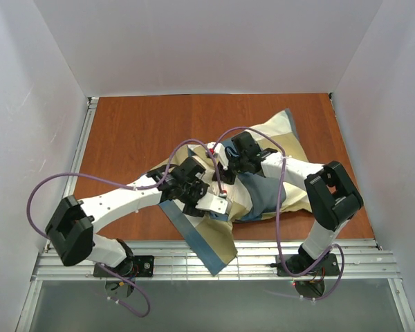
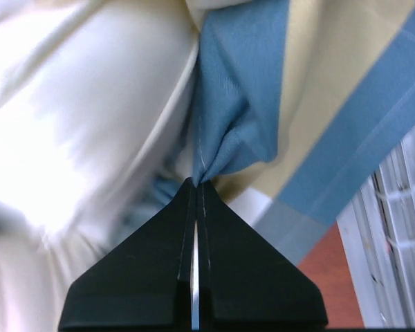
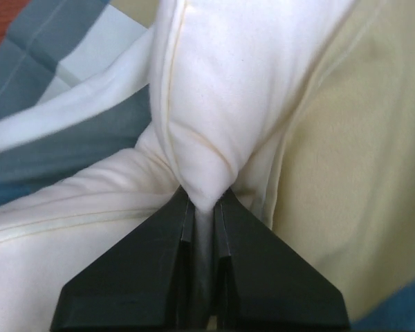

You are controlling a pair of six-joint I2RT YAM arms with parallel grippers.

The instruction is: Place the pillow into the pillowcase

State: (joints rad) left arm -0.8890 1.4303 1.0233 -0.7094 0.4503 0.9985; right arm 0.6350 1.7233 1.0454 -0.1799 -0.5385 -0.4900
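Observation:
The pillowcase point(image 1: 277, 142), in blue, tan and cream blocks, lies crumpled across the middle of the wooden table, with one corner hanging over the front edge. My left gripper point(image 1: 194, 188) is shut on a pinched fold of its blue cloth point(image 2: 228, 117), as the left wrist view point(image 2: 198, 182) shows. The cream-white pillow point(image 3: 221, 83) also shows in the left wrist view point(image 2: 90, 131). In the top view it is mostly hidden under the arms and cloth. My right gripper point(image 1: 225, 166) is shut on a bunched fold of the pillow, seen in the right wrist view point(image 3: 204, 202).
The brown table top point(image 1: 138, 131) is walled in white at the left, back and right. A slotted metal rail point(image 1: 277, 250) runs along the front edge by the arm bases. Purple cables point(image 1: 69, 181) loop over both arms.

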